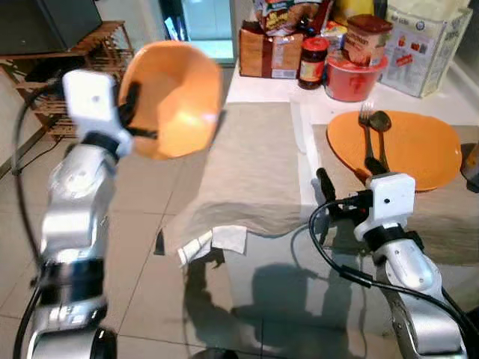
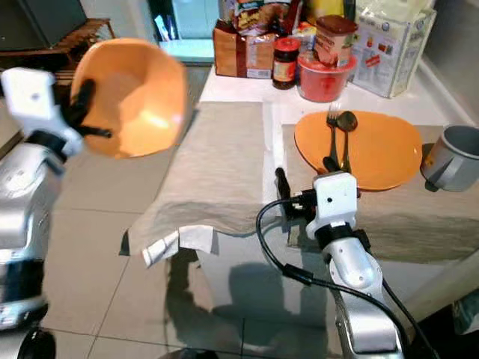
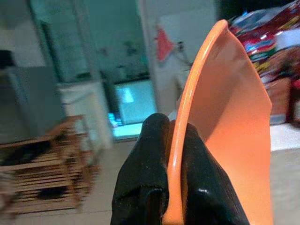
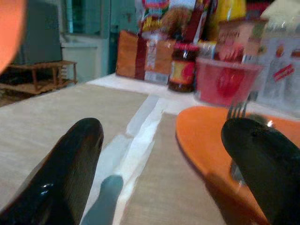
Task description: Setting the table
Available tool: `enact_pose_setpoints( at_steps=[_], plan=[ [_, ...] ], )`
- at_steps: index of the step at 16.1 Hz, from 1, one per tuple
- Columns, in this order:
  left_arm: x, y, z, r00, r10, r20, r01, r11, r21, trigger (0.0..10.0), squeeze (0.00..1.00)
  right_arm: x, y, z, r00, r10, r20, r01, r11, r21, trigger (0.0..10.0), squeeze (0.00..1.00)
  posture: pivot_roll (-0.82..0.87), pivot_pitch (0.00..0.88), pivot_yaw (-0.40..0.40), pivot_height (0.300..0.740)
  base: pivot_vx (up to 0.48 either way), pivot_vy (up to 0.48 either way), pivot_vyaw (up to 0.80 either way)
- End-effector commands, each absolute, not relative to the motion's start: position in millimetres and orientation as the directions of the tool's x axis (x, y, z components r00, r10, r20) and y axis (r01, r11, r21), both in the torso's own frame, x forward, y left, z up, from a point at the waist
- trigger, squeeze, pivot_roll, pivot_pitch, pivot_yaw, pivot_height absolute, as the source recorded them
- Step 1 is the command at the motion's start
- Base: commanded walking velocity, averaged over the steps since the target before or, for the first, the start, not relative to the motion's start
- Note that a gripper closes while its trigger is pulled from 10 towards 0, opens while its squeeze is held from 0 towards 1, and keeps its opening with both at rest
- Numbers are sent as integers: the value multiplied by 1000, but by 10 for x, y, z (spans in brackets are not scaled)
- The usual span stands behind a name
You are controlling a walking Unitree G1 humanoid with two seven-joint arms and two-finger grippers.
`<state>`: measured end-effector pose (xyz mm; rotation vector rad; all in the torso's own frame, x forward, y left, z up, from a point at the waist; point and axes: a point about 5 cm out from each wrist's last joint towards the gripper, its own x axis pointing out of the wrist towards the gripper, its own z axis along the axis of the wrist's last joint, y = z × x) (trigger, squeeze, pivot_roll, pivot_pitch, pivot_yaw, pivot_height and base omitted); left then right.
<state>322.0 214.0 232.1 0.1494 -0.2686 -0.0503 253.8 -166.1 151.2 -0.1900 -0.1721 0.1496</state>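
An orange bowl (image 1: 176, 97) hangs tilted in the air over the floor, left of the table. My left gripper (image 1: 131, 112) is shut on its rim, one finger on each side of the edge (image 3: 174, 136). An orange plate (image 1: 415, 146) lies on the right beige placemat (image 1: 449, 209), with a fork (image 1: 366, 127) and a spoon (image 1: 380, 123) on it. My right gripper (image 4: 164, 154) is open with nothing between its fingers. It sits low at the table's front edge, just in front of the plate. The left beige placemat (image 1: 254, 164) is bare.
A red container (image 1: 352, 78), a jar (image 1: 312, 60) and food packages crowd the table's far end. A grey mug (image 2: 449, 157) stands right of the plate. A white cloth (image 1: 217, 239) hangs off the front corner. A wooden rack (image 1: 90, 52) stands at far left.
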Motion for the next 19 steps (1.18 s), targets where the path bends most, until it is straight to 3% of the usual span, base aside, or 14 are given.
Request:
enact_pose_setpoints(
  at_steps=[1,5,8,11,19],
  plan=[
    [3154,2188,2369,954,-42,297,-12,984,179,0,0,2567,-1679,1539,972,142,186,-100,970,-220,10000,0,-92,0,84,740,0,0,0],
    [3009,2197,2031,983,4,185,-22,995,93,0,0,2611,-1766,1604,964,78,254,-8,964,-266,10000,0,-87,0,77,740,0,0,0],
    [2994,2132,1716,999,33,7,-31,977,-212,0,0,2633,-1744,1553,969,76,236,-19,972,-235,10000,0,-89,0,70,740,0,0,0],
    [2992,2020,1689,1000,-3,7,5,969,-246,0,0,2660,-1737,1489,975,70,212,-25,978,-207,10000,0,-91,0,65,740,0,0,0],
    [3004,1922,1684,1000,-29,-12,25,969,-245,0,0,2653,-1721,1421,980,88,181,-50,978,-203,10000,0,-100,0,62,740,-474,0,0]
  ],
)
